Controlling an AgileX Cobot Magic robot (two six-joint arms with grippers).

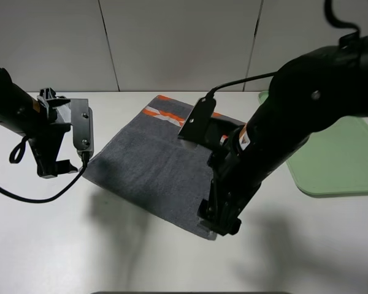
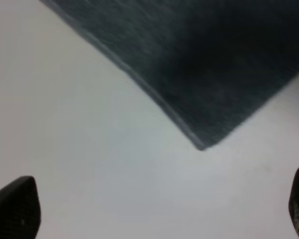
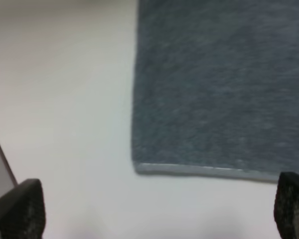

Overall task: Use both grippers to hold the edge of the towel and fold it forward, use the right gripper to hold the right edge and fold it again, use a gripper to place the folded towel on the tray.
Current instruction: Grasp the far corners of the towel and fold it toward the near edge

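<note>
The dark grey towel (image 1: 153, 165) lies flat on the white table, its orange-and-white band (image 1: 168, 114) at the far end. The pale green tray (image 1: 340, 159) sits to its right, holding nothing. My left gripper (image 1: 58, 166) hovers just left of the towel's left corner; in the left wrist view the towel (image 2: 204, 64) ends in a corner ahead of the open left gripper (image 2: 157, 214). My right gripper (image 1: 219, 223) hangs over the towel's near right corner. The right wrist view shows the towel (image 3: 219, 84) and its hemmed edge just ahead of the open right gripper (image 3: 154, 214), nothing between the fingers.
A loose black cable (image 1: 24, 197) loops from the left arm down onto the table. A grey panelled wall (image 1: 172, 43) runs along the table's far edge. The bulky right arm (image 1: 306, 104) reaches across between towel and tray, hiding part of the towel's right side.
</note>
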